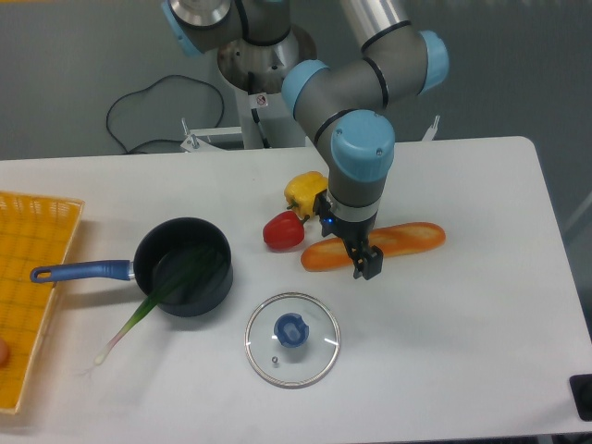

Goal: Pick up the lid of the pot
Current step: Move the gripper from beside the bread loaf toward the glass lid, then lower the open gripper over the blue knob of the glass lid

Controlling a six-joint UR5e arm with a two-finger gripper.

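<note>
Over the baguette (413, 239), I had the gripper (346, 240) parted, empty; a yellow pepper (302, 192) lay behind, a saucepan (218, 289) with a leek (131, 324) near the glass lid (292, 339).

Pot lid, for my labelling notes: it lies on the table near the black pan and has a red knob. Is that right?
The knob is blue, not red, as the camera view shows. The pot lid does lie on the table near the black pan.
</note>
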